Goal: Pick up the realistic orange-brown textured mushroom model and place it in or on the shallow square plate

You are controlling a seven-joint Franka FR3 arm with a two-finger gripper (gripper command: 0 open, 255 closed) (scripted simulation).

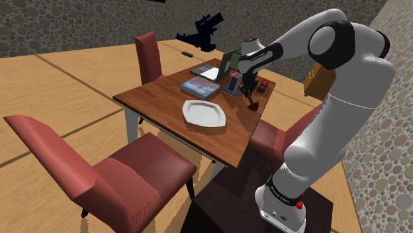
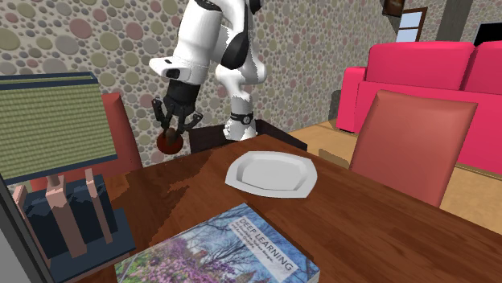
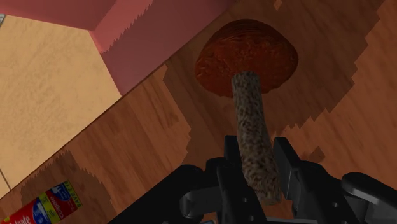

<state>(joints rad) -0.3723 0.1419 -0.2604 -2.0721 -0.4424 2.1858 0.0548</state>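
- Mushroom model point(image 3: 247, 57) hangs cap-down from the black gripper point(image 3: 257, 175), whose two fingers are clamped on its stem. It sits above the table point(image 1: 165, 99) near the edge by a red chair point(image 1: 275, 136), apart from the plate point(image 2: 272, 172).
- The pick-up looks done or very nearly so. In the second exterior view the cap seems just clear of the wood, though a light touch cannot be ruled out.
- The second half of the job appears to remain. The plate lies bare near one end of the table, so the carry across, the lowering and the release are not yet done.
- The cap is a rounded dome, rust-orange shading to brown, with a finely ridged surface. The stem is a slim, pale cylinder peppered with dark flecks, and it looks rough.
- The plate is plain white and shallow, square with clipped corners. A low raised rim surrounds a flat, smooth centre.
- The table top is dark reddish wood with visible grain and a slight sheen.
- A book point(image 2: 217, 253) titled "Deep Learning", with a printed picture cover, lies flat beyond the plate from the robot.
- The red chair has a padded look.
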